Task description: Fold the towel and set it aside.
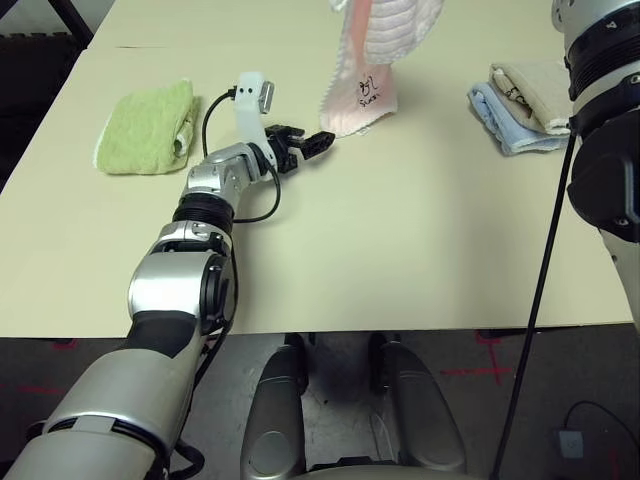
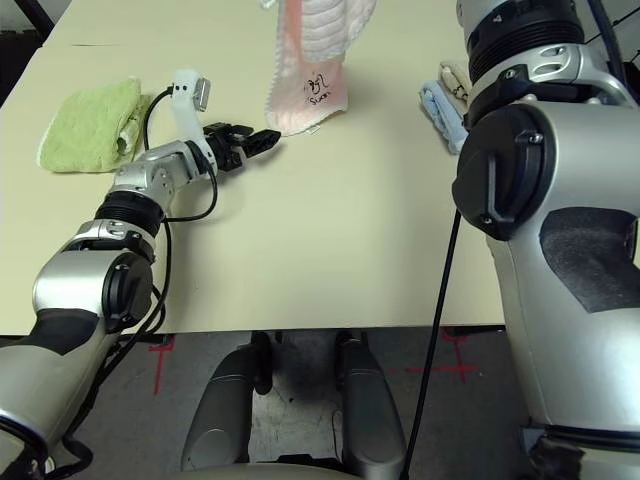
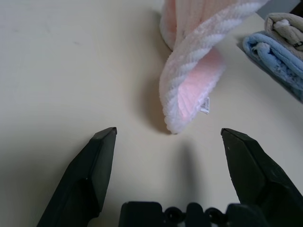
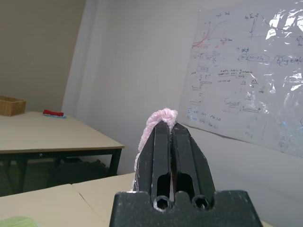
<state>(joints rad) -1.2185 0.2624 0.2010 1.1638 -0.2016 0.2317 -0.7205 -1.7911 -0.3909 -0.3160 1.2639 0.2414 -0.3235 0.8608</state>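
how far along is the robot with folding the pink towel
Early stage. Done: the right gripper is shut on the towel and holds it up, its lower end on the table. In hand: the open left gripper sits near that end. Left: folding it and setting it aside.

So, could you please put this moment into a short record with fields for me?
towel: pale pink towel hangs from above, lower end on the table
right gripper: right gripper shut on the towel, raised
left gripper: left gripper open, low over the table, facing the towel's hanging end, not touching it
robot's left: green folded towel
robot's right: blue and beige folded towels
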